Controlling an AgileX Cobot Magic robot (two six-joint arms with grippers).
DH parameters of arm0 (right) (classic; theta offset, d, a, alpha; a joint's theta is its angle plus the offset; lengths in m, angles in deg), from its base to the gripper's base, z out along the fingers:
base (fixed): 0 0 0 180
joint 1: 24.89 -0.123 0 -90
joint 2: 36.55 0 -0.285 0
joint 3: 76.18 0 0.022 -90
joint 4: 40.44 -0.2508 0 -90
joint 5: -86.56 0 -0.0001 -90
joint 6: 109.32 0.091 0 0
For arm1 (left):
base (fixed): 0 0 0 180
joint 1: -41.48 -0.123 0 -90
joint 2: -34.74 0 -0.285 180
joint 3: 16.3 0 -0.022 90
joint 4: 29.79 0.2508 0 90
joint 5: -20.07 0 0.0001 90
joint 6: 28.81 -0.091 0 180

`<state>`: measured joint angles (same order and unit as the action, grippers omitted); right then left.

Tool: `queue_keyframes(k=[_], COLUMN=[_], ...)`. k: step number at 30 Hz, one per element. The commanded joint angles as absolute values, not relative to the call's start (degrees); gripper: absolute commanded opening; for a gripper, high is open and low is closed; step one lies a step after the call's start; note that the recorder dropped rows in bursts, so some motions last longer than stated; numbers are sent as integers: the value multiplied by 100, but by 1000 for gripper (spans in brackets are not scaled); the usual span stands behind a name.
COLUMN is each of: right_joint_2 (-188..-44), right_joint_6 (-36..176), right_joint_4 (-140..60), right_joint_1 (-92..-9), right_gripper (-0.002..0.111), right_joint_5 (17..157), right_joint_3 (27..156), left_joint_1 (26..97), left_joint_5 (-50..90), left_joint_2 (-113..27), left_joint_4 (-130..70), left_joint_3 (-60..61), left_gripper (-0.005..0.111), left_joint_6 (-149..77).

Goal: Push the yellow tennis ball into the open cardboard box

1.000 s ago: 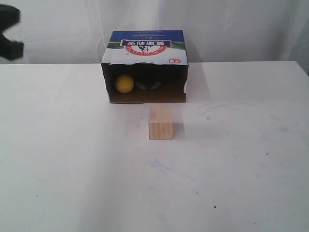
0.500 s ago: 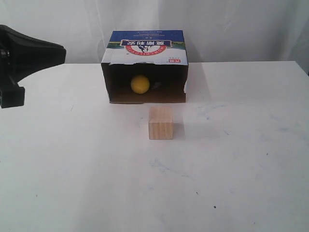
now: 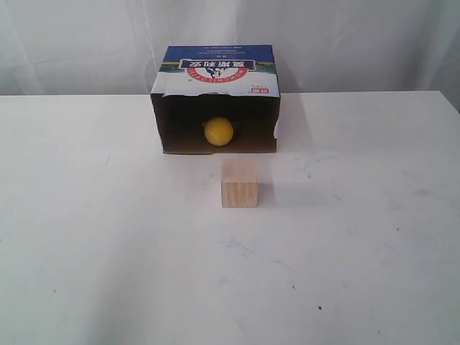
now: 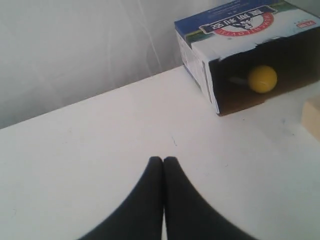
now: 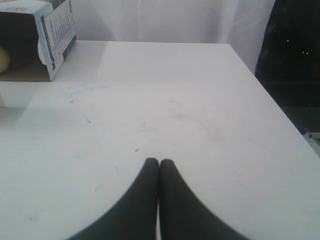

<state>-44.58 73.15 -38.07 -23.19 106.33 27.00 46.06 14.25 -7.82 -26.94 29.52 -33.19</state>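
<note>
Status: looking finished. Sitting inside brown open cardboard box (image 3: 219, 68): fuzzy yellow tennis ball (image 3: 218, 131). Showing left jaws and right jaws pressed together, gripping nothing, hovering above white surface (image 3: 108, 251), well apart from box. Likely leaving nothing to push.

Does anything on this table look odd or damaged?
The open cardboard box has a ragged, torn-looking rim around its opening, and its label reads upside down in the exterior view. The yellow tennis ball sits inside; nothing spilled.

Lab setup: white table (image 3: 108, 251), draped backdrop (image 3: 345, 43).
</note>
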Motion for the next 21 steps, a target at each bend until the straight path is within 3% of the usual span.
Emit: queue_keyframes(k=[1, 9, 21], right_joint_2=[-4434, -4434, -4434], right_joint_6=[7344, 7344, 7442], right_joint_4=[-3792, -3792, -3792], right_joint_1=[-2310, -2310, -2310], right_gripper=[0, 0, 0], right_joint_5=[10613, 10613, 10613], right_joint_3=[2660, 2660, 2660], left_joint_1=[4617, 4617, 4617], left_joint_5=[1037, 1232, -156], left_joint_2=[-156, 157, 157], left_joint_4=[-2462, -2462, -2351], left_joint_3=[3670, 3954, 3954], left_gripper=[0, 0, 0], left_joint_6=[-3059, -3364, -3070])
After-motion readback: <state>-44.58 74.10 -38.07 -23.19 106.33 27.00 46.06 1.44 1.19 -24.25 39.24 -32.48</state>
